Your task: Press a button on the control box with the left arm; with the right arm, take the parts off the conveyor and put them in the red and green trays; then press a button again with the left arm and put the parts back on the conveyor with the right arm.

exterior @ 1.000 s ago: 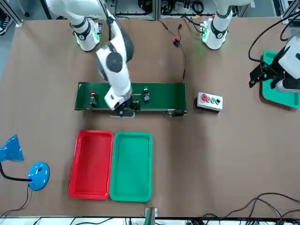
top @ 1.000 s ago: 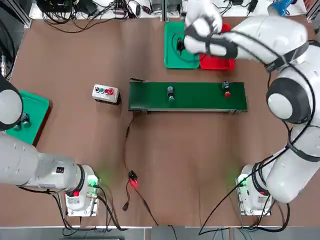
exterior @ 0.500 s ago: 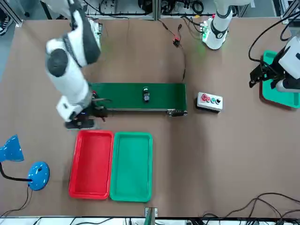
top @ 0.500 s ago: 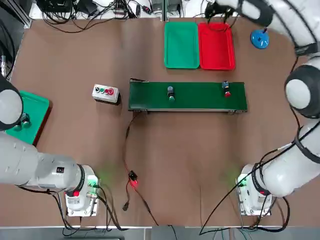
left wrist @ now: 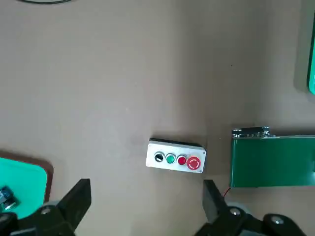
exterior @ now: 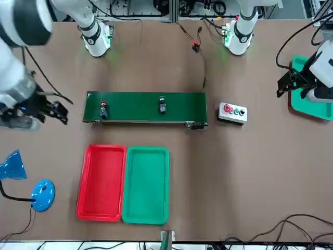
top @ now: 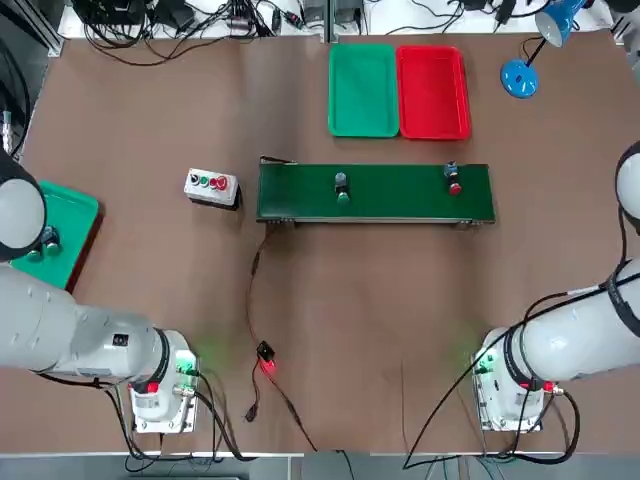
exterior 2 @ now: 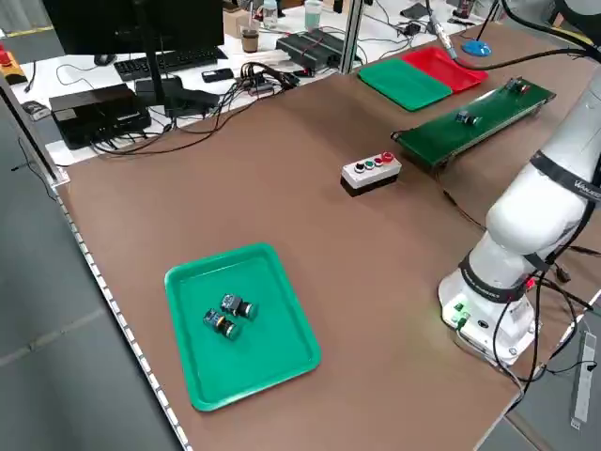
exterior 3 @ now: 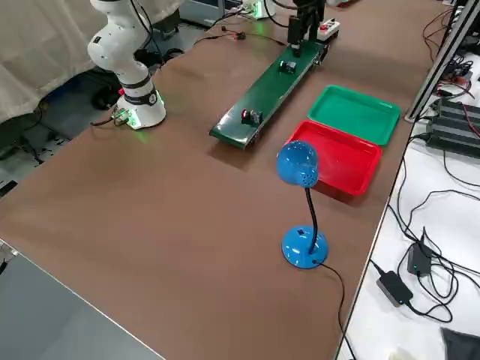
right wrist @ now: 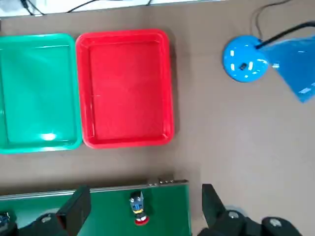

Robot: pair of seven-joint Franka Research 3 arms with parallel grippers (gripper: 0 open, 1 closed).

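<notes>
White-and-black right arm's end effector (exterior: pixel 63 112) swung off green conveyor and past the red plastic tray (exterior: pixel 101 182), now above desk near its right edge seen from the robot. Red-ended small part (exterior: pixel 103 110) on conveyor (exterior: pixel 145 108) uncovered again in front view.

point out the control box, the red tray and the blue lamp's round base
control box (left wrist: pixel 153 163), left wrist view, lower edge of its top face
red tray (top: pixel 433 92), top view, its floor
lamp base (exterior 3: pixel 304 247), right side view, its disc
</notes>
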